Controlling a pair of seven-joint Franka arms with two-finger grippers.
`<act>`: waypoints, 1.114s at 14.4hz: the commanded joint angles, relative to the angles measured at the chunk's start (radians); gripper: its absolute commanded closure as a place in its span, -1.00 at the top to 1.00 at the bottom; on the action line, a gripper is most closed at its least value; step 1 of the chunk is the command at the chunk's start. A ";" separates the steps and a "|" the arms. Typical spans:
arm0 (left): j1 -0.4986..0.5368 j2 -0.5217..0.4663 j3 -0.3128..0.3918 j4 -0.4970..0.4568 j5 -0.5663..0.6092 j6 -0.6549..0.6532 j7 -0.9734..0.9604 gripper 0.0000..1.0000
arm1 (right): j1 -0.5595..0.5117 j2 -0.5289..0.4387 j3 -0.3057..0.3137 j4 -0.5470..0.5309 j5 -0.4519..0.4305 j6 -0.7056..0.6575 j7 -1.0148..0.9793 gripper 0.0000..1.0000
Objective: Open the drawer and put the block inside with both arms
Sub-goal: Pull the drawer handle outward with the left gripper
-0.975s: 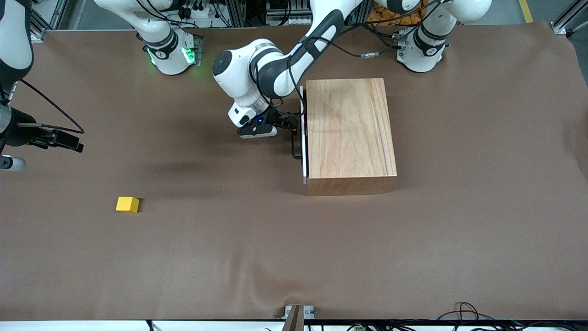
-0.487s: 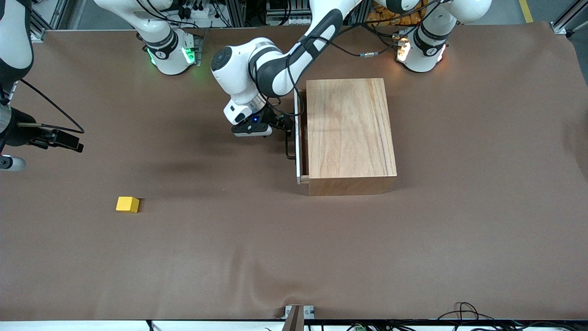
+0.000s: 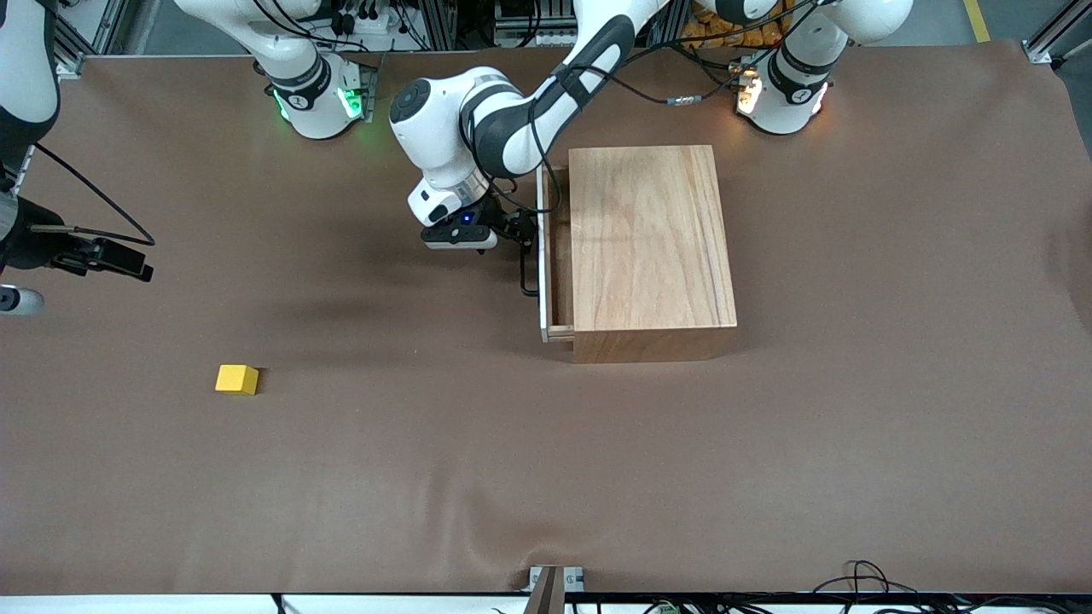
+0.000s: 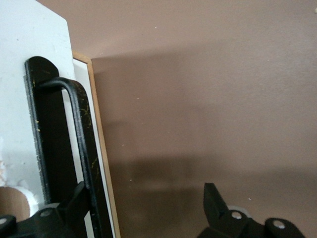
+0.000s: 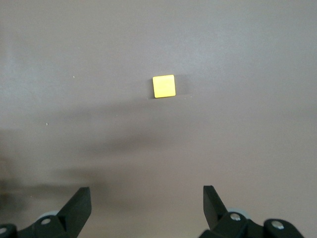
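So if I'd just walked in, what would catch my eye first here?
Probably the big wooden box mid-table, its drawer pulled partly out by the left gripper, whose fingers hook the black handle. Next, the small yellow block alone on the brown table, nearer the front camera toward the right arm's end. The right gripper hangs open over that end, waiting.

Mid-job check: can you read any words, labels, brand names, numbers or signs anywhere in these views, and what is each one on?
No text can be read in any view.
Wooden box, drawer, its handle and the yellow block: plain, no markings.
Right arm's base and left arm's base: each band carries a small round mark, too small to read.
Left gripper and right gripper: no lettering visible.
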 commanded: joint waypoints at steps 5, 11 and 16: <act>-0.003 0.028 -0.008 0.029 0.023 0.111 0.016 1.00 | -0.011 -0.017 0.013 0.127 0.007 -0.061 -0.006 1.00; -0.003 0.031 -0.025 0.030 0.023 0.160 0.028 1.00 | -0.011 -0.016 0.012 0.121 0.007 -0.105 -0.008 1.00; -0.005 0.025 -0.044 0.033 0.023 0.190 0.040 1.00 | -0.017 -0.016 0.012 0.101 0.007 -0.104 -0.009 1.00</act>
